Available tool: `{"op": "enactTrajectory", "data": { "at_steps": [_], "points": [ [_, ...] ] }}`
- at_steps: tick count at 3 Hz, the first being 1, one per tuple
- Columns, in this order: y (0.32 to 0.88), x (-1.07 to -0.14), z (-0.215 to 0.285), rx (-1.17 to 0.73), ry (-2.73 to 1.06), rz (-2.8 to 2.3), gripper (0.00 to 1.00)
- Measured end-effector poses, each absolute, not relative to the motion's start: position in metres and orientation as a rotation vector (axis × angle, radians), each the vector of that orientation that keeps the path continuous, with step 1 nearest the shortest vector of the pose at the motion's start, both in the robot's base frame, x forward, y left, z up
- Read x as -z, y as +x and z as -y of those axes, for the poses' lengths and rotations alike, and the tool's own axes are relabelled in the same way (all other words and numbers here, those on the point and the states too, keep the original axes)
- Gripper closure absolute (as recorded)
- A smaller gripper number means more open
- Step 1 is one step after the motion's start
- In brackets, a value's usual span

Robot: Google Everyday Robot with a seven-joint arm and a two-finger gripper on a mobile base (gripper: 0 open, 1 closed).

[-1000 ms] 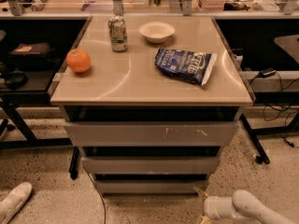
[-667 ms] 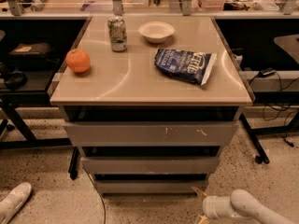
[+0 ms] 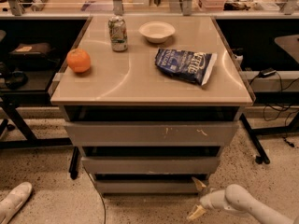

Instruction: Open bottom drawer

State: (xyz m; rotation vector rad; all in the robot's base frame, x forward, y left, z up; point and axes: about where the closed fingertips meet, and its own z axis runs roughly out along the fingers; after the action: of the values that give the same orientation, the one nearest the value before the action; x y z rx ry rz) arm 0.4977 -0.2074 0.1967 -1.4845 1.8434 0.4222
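In the camera view, the bottom drawer (image 3: pixel 147 186) shows its narrow grey front lowest in the cabinet (image 3: pixel 152 133). The gripper (image 3: pixel 198 199) hangs just off the bottom drawer's right end, holding nothing, with its fingers spread wide. The upper fingertip (image 3: pixel 199 184) is at that corner, touching or just short of it; I cannot tell which.

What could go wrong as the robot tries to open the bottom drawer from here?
1. The bottom drawer has a plain, handleless front, and the gripper, fingers open, sits low by its right end: it may slip off, or pull off-centre and skew the drawer.
2. The middle drawer front lies just above, so a finger might catch that instead.
3. A jerk could topple the upright can on top.
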Motion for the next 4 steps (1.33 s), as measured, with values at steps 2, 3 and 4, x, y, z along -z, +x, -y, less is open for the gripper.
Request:
{"op": "enactTrajectory", "data": {
  "at_steps": [2,3,4],
  "points": [
    [0.536,-0.189,0.208,-0.209,-1.541,-1.839,0.00],
    [0.549,-0.180,0.204,-0.143,-1.587,-1.819,0.00],
    [0.556,-0.173,0.196,-0.137,-1.619,-1.792,0.00]
  ]
}}
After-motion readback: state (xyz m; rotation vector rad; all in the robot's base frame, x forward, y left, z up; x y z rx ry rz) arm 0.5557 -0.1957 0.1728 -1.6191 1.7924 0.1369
